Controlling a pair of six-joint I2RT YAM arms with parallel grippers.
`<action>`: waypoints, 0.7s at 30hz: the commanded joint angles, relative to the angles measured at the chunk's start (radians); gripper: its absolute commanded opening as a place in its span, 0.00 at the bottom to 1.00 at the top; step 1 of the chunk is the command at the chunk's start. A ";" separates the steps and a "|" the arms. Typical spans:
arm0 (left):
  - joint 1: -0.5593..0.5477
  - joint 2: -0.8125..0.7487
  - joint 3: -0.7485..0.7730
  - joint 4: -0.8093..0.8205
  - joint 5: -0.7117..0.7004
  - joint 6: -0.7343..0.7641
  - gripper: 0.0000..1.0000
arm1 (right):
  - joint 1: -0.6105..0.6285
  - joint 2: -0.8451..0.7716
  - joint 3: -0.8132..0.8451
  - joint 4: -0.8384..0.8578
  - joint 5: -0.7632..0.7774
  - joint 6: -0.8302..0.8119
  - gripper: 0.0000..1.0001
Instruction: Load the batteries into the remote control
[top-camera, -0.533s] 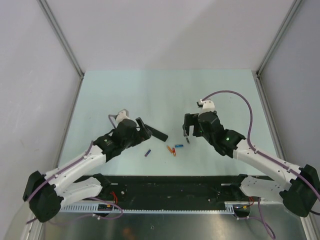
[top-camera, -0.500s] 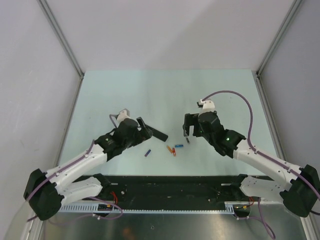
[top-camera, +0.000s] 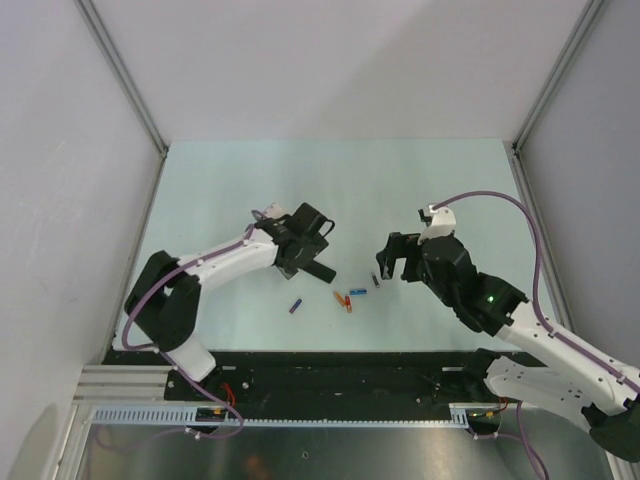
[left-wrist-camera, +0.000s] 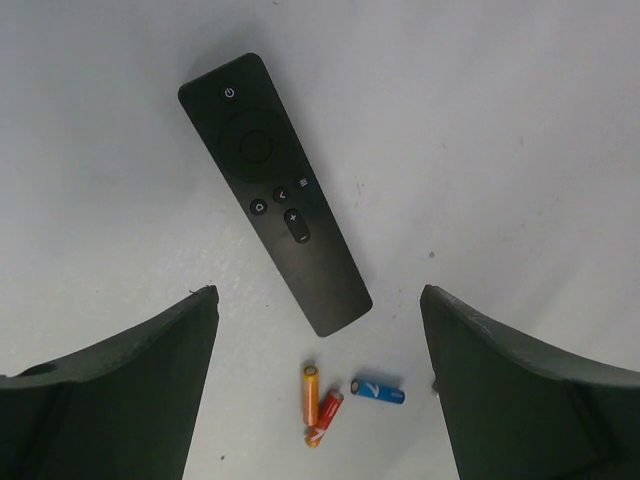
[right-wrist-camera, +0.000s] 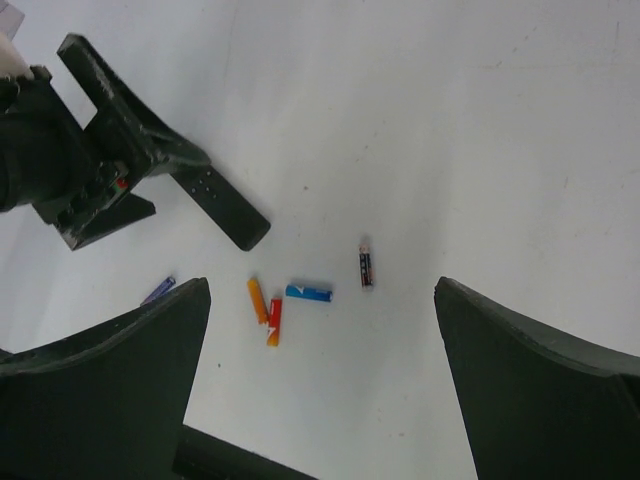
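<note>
The remote control (left-wrist-camera: 275, 235) is a slim black bar lying buttons-up on the table; it also shows in the top view (top-camera: 320, 269) and the right wrist view (right-wrist-camera: 225, 207). The two batteries, one orange (left-wrist-camera: 311, 395) and one red (left-wrist-camera: 326, 415), lie touching in a V just beyond its end (top-camera: 343, 300) (right-wrist-camera: 265, 310). My left gripper (left-wrist-camera: 318, 300) (top-camera: 303, 250) is open and empty, above the remote. My right gripper (right-wrist-camera: 320, 285) (top-camera: 395, 262) is open and empty, above the table to the right of the batteries.
A blue cylinder (left-wrist-camera: 378, 391) (right-wrist-camera: 308, 293) lies beside the batteries. A dark grey piece (right-wrist-camera: 365, 268) lies right of it. A purple-blue cylinder (top-camera: 295, 306) (right-wrist-camera: 158, 290) lies left of the batteries. The black base strip (top-camera: 340, 375) runs along the near edge.
My left arm has swung out, its gripper shifting right and farther from the bases over the remote. My right gripper has risen a little. The remote and batteries have not moved.
</note>
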 joint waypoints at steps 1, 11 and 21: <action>-0.012 0.057 0.088 -0.129 -0.046 -0.167 0.85 | 0.016 -0.039 -0.023 -0.065 0.025 0.034 1.00; -0.012 0.235 0.225 -0.199 -0.016 -0.322 0.83 | 0.017 -0.128 -0.040 -0.102 -0.002 0.036 1.00; 0.003 0.309 0.245 -0.202 0.006 -0.368 0.81 | 0.019 -0.184 -0.040 -0.137 -0.002 0.039 1.00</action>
